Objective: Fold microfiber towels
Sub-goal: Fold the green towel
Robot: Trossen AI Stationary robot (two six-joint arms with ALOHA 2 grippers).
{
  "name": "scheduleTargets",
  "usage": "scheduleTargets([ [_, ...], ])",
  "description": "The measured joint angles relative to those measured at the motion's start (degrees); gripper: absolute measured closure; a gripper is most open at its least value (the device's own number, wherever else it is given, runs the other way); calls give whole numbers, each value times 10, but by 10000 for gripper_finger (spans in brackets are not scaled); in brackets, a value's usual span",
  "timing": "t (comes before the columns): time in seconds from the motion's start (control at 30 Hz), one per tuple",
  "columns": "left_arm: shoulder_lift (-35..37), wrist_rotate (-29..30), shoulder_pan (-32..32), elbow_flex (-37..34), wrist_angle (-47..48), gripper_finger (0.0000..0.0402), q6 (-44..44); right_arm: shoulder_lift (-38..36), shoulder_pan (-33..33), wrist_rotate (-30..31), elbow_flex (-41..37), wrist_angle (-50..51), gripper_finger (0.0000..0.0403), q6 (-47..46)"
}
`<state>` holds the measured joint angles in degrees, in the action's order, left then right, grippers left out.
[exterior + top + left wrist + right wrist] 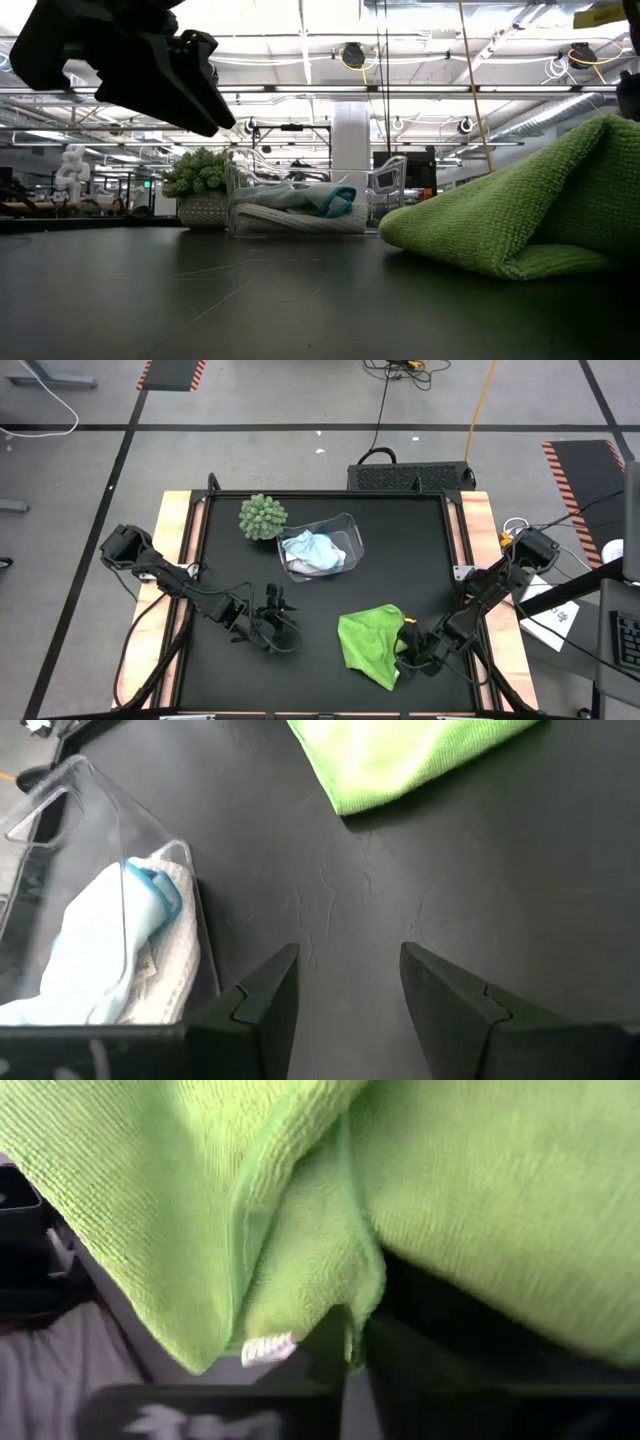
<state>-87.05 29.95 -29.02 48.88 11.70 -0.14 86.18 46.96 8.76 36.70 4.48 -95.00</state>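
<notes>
We are pinching the lime green towel's (368, 643) four-o'clock edge with the right tool (409, 650) while the left tool (268, 622) is hanging spread, risking dragging only one layer and bunching the fold.

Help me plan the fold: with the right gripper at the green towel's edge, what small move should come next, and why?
Probably lift that edge and carry it across the towel. The right gripper appears closed on the lime green towel, whose near edge is already raised and doubled over in the low view. The left gripper waits open over bare table; the other towels lie in the clear bin.
</notes>
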Motion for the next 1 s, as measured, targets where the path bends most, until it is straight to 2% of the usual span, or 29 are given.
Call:
scheduleTargets([
  [0.07,0,0,0,-7,0,227,0,-5,-1,5,0,-3,393,18],
  [0.27,0,-1,0,-40,-26,227,-4,-45,-5,11,-1,-10,400,31],
  [0.4,0,-1,0,-54,-42,227,-11,-83,-6,36,0,-4,401,51],
  [0.5,0,-1,0,-59,-49,227,-13,-115,-16,36,7,45,402,62],
  [0.8,0,-1,0,-60,-55,227,-12,-203,-62,35,47,290,402,100],
  [1.0,0,-1,0,-60,-55,227,-12,-223,-127,30,47,323,402,187],
])
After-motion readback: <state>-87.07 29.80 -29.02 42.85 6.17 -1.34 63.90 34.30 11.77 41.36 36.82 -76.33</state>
